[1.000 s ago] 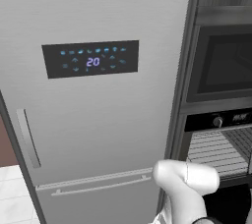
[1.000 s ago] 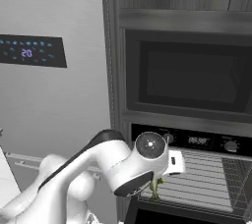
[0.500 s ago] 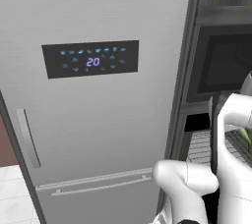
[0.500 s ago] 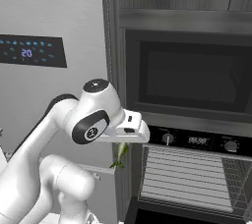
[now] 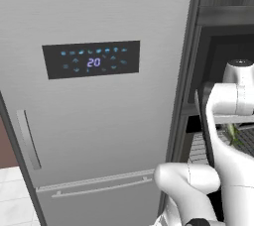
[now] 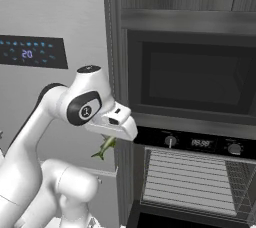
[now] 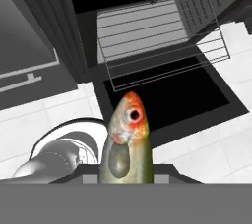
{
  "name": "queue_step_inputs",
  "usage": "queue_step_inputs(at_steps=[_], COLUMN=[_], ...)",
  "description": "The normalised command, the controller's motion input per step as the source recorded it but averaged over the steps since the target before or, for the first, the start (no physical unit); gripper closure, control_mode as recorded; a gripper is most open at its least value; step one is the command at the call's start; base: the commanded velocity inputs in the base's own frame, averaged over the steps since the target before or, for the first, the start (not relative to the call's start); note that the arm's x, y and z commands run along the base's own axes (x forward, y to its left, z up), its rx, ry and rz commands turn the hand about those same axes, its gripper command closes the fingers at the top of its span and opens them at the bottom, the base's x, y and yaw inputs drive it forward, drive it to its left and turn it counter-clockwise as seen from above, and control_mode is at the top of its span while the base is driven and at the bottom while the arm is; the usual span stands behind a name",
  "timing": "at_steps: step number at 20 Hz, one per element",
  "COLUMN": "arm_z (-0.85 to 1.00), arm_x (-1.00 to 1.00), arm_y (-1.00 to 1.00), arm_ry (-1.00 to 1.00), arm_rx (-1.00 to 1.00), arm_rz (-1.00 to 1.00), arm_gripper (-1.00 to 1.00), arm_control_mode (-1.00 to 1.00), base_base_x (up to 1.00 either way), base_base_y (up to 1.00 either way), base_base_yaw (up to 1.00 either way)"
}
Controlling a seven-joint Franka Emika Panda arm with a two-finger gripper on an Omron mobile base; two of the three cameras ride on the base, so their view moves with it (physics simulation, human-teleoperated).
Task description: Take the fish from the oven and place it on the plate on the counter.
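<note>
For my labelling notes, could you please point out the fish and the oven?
fish [image 6: 106,146], right base view, mid-body, hanging below the claw.
oven [image 6: 200,143], right base view, control panel by the display.

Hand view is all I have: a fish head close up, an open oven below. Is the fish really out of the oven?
Observer: Yes. In the right base view the fish hangs under the gripper, left of the oven, in front of the grey refrigerator.
Operator: Are the jaws closed on it?
Observer: Yes, it dangles from them, tail down.
Operator: What is above the oven?
Observer: A black microwave.
</note>
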Motion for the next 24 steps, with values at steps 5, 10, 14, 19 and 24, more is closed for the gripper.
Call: queue_step_inputs(at_steps=[5, 10, 14, 19, 24], arm_z=[0.04, -0.11, -0.15, 0.0, 0.0], arm_x=[-0.01, -0.01, 0.01, 0.0, 0.0], arm_y=[0.3, 0.51, 0.41, 0.05, 0.13], arm_ry=[-0.05, 0.0, 0.04, 0.0, 0.0], arm_rx=[0.07, 0.02, 0.0, 0.0, 0.0], arm_rz=[-0.11, -0.13, -0.02, 0.0, 0.0], arm_gripper=[1.0, 1.0, 1.0, 1.0, 1.0], arm_control_mode=[-1.0, -1.0, -1.0, -1.0, -1.0], base_base_x=[0.0, 0.0, 0.0, 0.0, 0.0], base_base_y=[0.0, 0.0, 0.0, 0.0, 0.0], base_base_yaw=[0.0, 0.0, 0.0, 0.0, 0.0])
